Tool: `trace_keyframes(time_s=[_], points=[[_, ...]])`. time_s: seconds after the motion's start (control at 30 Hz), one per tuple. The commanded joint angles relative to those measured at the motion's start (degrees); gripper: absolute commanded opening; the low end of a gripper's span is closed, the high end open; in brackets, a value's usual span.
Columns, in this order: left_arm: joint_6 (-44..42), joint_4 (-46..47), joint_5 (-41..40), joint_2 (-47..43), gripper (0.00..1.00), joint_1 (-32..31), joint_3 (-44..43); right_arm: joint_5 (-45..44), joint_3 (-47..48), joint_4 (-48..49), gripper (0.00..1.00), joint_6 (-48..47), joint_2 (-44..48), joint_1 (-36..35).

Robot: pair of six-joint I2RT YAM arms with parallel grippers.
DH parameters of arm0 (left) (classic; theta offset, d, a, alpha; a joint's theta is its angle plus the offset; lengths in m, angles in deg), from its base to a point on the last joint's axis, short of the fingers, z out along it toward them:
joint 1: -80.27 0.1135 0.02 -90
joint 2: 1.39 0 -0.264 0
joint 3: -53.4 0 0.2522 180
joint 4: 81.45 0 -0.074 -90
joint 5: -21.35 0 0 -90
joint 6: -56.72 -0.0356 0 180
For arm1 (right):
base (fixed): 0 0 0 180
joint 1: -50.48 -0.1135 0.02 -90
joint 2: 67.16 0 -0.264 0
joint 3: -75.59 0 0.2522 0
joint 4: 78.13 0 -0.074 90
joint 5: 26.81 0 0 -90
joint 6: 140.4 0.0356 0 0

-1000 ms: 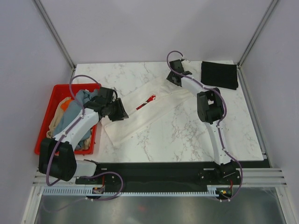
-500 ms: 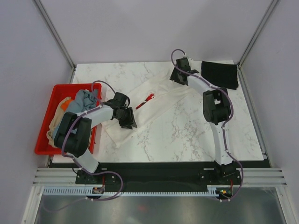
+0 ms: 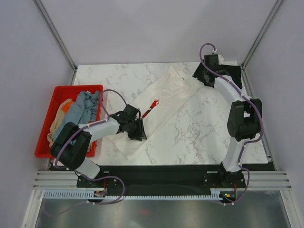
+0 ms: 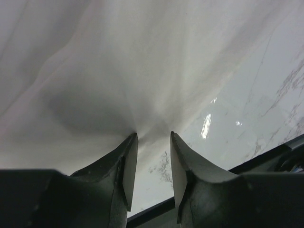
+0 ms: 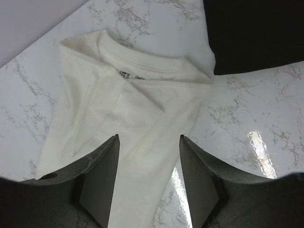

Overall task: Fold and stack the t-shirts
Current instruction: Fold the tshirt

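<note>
Nearby, the left claw (image 4: 153, 137) is part open, empty, just over the cream t-shirt (image 3: 172, 93) at its near edge; the right claw (image 5: 148, 138) hangs open, empty.

White marble table (image 3: 190, 137) w/ plain grey walls (image 3: 142, 28), alu frame posts (image 3: 54, 33)

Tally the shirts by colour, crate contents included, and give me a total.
Cream-white shirt, on the table: 1
Black shirt, folded, far right: 1
Grey-blue shirt, in the red crate: 1
Orange shirt, in the crate: 1
Tan shirt, in the crate: 1
Total: 5 showing; more may lie hidden underneath.
</note>
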Motion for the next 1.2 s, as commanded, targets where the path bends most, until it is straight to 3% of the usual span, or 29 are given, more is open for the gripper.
trace_keyframes(time_s=[0.0,0.07,0.3,0.6,0.93,1.17], points=[[4.23,-2.00,-0.80,-3.42,0.42,-6.16,3.31,2.00,-4.91,-0.90,0.61,1.82,0.39,3.23],[12.27,-1.83,-2.03,-5.01,0.41,-9.93,3.84,2.88,-5.71,-0.19,0.60,1.65,0.04,4.72],[18.29,-1.91,-3.70,-11.51,0.42,-13.82,4.63,11.84,-9.31,9.20,0.50,-2.91,-4.61,6.49],[15.49,-3.93,-3.08,-15.03,0.44,-13.64,1.03,18.70,-9.06,14.22,0.49,-7.05,-10.58,10.71],[10.57,-6.57,-3.43,-13.19,0.43,-11.80,-5.74,26.87,-2.55,13.61,0.48,-11.45,-18.59,12.47],[8.81,-7.36,-3.43,-11.34,0.43,-10.74,-8.02,28.56,-3.25,14.93,0.48,-11.01,-18.77,12.47]])
